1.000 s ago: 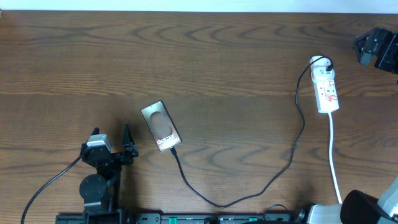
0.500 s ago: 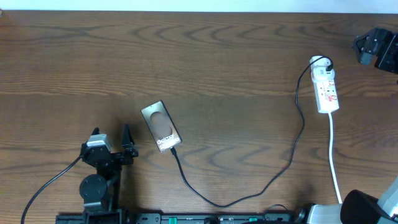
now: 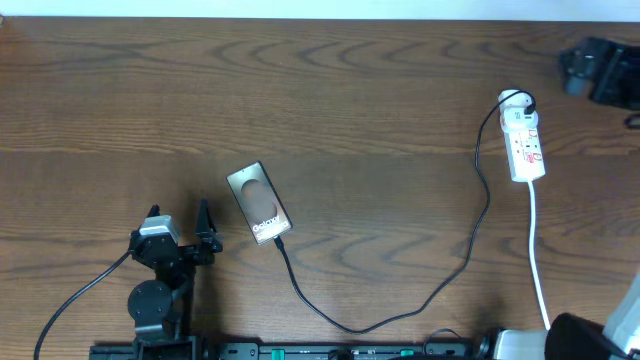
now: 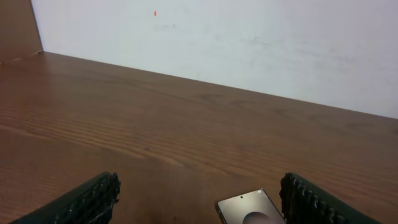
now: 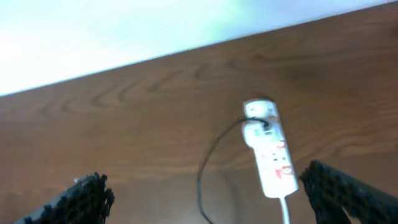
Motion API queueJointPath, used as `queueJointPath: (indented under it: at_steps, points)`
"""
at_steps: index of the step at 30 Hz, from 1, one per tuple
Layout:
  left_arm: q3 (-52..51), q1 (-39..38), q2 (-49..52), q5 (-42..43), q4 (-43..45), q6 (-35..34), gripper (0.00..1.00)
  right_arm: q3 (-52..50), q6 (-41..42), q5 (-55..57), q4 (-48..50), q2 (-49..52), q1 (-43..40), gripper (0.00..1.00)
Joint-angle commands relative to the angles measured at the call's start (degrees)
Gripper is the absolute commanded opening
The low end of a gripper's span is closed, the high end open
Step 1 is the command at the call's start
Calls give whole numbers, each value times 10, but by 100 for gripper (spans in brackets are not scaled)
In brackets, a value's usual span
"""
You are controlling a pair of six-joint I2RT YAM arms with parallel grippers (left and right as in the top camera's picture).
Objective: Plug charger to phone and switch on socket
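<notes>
Holding the left gripper [image 3: 180,212] wide open and empty low at the near side of the wooden table [image 3: 350,90], just left of the phone [image 3: 259,203] lying face up, slightly askew and clear of the fingers. Trailing the charger [image 3: 400,312] in a long loop from the phone's near end, tip meeting that edge, across to the white plug at the far end of the socket [image 3: 524,140]. Hanging the right gripper [image 5: 205,174] fully open with nothing in it by the far right corner, near the socket lying flat along the right side.
</notes>
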Motion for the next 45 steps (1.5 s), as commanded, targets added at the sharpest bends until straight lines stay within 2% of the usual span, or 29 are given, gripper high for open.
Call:
queueJointPath:
  at_steps: [1,8,12,19,25,30,45]
  points:
    - [-5,3,-3,12,-25,12,85,-84,0,-2,68,-49,54,99]
    - [-5,3,-3,12,-25,12,85,-354,0,4,331,-182,131,99]
    - [-5,3,-3,12,-25,12,85,-568,0,22,523,-295,163,99]
    - [-5,3,-3,12,-25,12,85,-895,0,77,801,-481,166,99]
    - [-5,3,-3,12,-25,12,85,-1057,45,137,901,-600,167,99]
    - [-5,3,-3,12,-25,12,85,-1134,49,137,906,-680,167,99]
    - [-5,3,-3,12,-25,12,85,-1132,49,185,628,-857,167,99]
